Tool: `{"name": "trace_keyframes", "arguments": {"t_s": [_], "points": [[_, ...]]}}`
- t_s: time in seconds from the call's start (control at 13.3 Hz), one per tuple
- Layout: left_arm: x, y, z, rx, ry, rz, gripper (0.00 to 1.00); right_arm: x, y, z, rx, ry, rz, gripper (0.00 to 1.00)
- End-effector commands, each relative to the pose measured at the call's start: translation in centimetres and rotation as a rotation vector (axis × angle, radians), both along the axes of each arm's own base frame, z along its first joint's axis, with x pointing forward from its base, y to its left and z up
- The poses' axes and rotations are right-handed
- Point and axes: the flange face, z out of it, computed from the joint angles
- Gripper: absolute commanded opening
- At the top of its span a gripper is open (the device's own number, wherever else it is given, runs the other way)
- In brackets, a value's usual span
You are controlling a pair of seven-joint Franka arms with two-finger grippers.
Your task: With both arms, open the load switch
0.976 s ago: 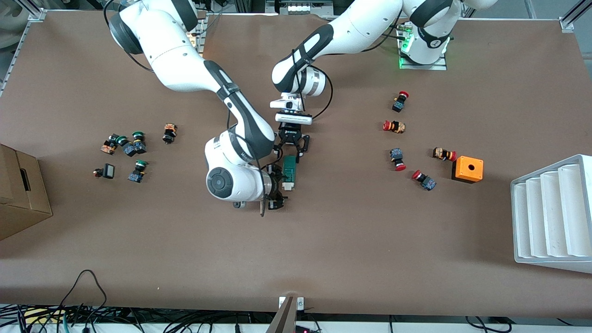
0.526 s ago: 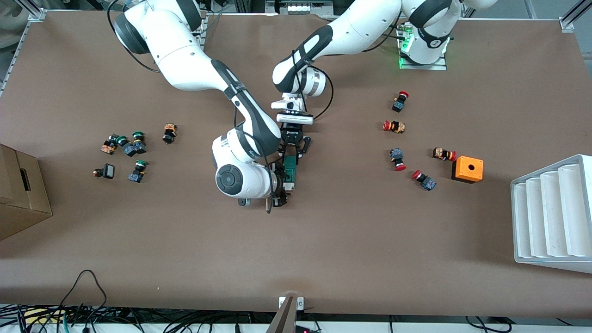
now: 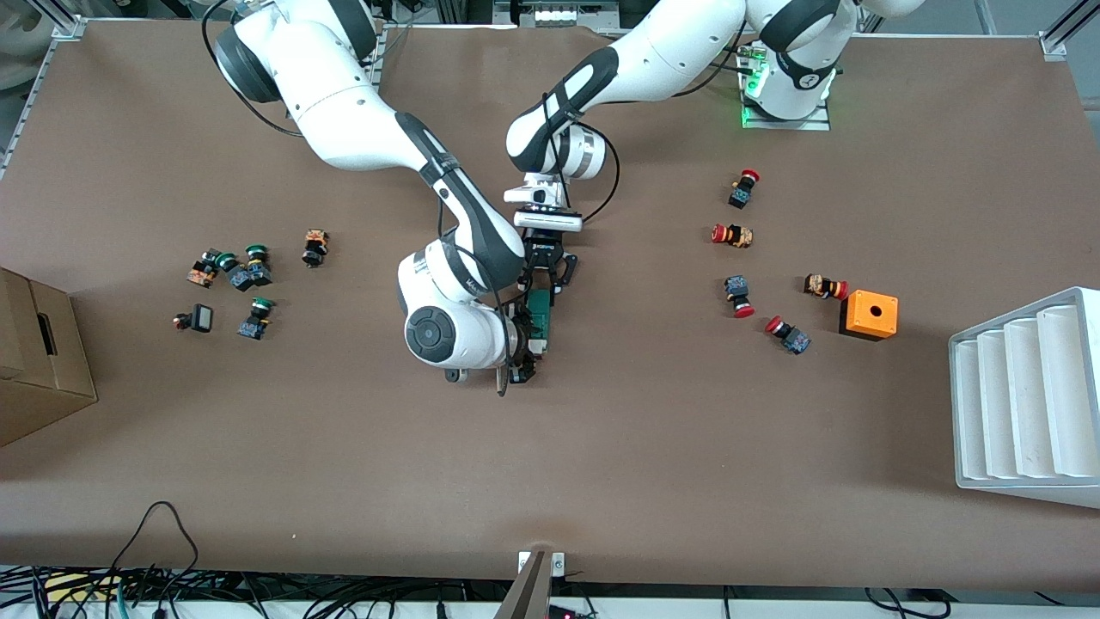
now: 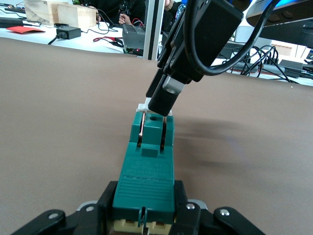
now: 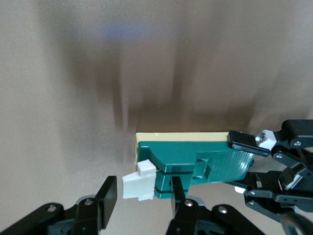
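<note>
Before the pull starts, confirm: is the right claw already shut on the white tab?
No: in the right wrist view the right claw stands open, fingers on either side of the white tab without pinching it.

Orange cube [image 3: 869,314] w/ hole beside white ridged tray [image 3: 1023,395], red buttons [image 3: 739,234] nearby; green buttons [image 3: 245,275] near cardboard box [image 3: 39,357].

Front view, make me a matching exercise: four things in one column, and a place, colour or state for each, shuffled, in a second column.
1. switch
2. orange cube
3. cardboard box
4. left gripper

a. toward the left arm's end of the table
b. shut on the switch
c. green with a white tab
d. at the right arm's end of the table

Pairs: 1-c, 2-a, 3-d, 4-b
</note>
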Motion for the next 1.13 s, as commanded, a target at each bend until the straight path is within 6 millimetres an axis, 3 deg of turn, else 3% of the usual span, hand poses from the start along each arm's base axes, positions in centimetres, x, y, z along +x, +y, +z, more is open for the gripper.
{"name": "trace_keyframes", "arguments": {"t_s": [0.0, 0.45, 1.05], "points": [[0.19, -0.44, -0.51, -0.037, -0.007, -0.009, 0.42, 0.23, 0.61, 0.18, -0.015, -0.018, -0.012, 0.48], [0.10, -0.49, -0.51, -0.038, -0.006, -0.009, 0.42, 0.23, 0.88, 0.30, -0.013, -0.028, -0.023, 0.30], [0.18, -0.44, -0.51, -0.038, -0.006, -0.007, 0.43, 0.38, 0.96, 0.44, -0.006, -0.040, -0.033, 0.31]]}}
